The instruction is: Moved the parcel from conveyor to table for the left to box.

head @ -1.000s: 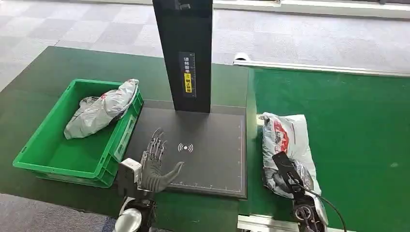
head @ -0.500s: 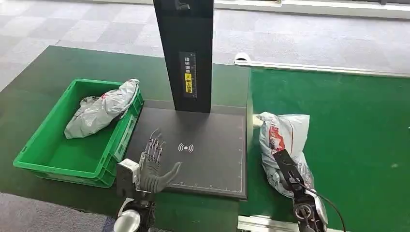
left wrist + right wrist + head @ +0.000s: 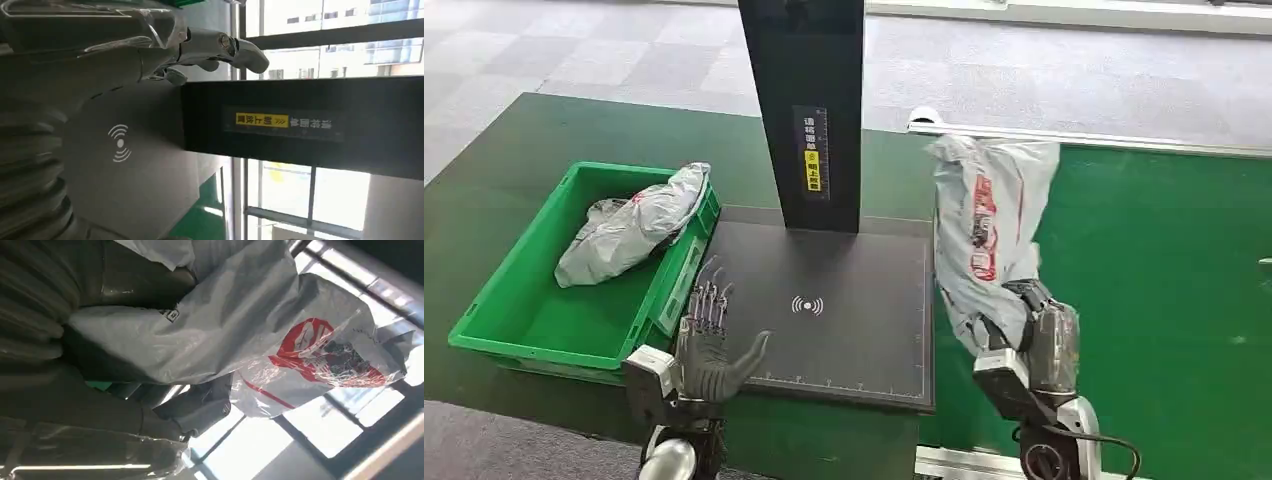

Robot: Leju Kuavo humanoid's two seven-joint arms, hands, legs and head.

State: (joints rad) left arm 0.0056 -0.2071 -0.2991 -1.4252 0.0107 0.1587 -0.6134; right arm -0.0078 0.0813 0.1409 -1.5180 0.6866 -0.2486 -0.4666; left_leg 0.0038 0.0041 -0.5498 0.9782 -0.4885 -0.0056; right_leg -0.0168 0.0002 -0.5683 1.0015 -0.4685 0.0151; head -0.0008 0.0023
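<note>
My right hand grips the lower end of a grey plastic parcel with a red print and holds it upright above the green conveyor, beside the dark scanner table. Up close in the right wrist view the parcel bulges over the hand. Over the table's near left corner my left hand hovers open, fingers spread and nothing in it; in the left wrist view the fingers reach past the scan mark. A green box stands at the left with another grey parcel inside.
A black scanner post with a yellow label rises from the back of the table. The conveyor's metal rail runs along its far edge. Grey carpet floor lies beyond.
My right hand has lifted the parcel off the conveyor and stood it upright, nearer the table. The left hand has drifted slightly left and toward me, still open.
</note>
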